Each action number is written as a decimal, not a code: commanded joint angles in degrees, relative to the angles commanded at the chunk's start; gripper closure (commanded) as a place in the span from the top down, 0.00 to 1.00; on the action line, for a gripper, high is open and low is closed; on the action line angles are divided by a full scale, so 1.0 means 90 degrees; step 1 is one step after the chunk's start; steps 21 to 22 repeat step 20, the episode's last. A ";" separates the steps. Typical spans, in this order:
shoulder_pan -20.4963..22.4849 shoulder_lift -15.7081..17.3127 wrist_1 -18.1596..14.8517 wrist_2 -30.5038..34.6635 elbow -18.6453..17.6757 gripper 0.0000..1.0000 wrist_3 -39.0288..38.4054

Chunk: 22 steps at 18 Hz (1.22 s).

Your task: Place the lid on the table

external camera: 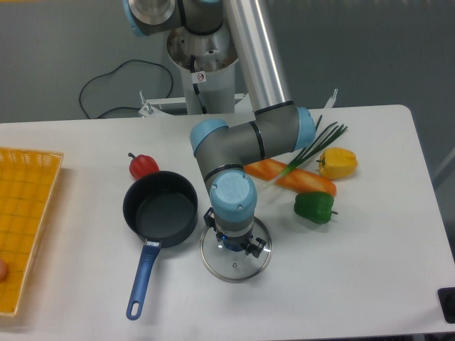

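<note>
Glass lid (235, 261) flat on table (370, 249); gripper (234, 245) grip unclear.

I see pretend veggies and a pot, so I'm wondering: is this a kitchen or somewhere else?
Probably a robot lab set up like a play kitchen, not a real one. A robot arm is bolted at the edge of a plain white table, a loose cable trails behind it, and the saucepan sits on no stove.

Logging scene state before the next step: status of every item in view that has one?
lid: off the pot, flat on the table, right of the saucepan.
saucepan: uncovered, upright, looks empty.
gripper: down over the lid's centre; fingers hidden by the wrist, grip unclear.
yellow tray: at the left edge, partly out of view.
</note>
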 joint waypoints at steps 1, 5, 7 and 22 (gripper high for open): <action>0.0000 0.0000 0.0000 0.0010 0.0000 0.92 0.0000; 0.0000 0.0068 -0.0010 0.0010 0.0068 1.00 0.0010; 0.0000 0.0117 -0.0010 0.0010 0.0107 1.00 0.0000; -0.0088 0.0878 -0.0010 0.0068 0.0215 1.00 0.0059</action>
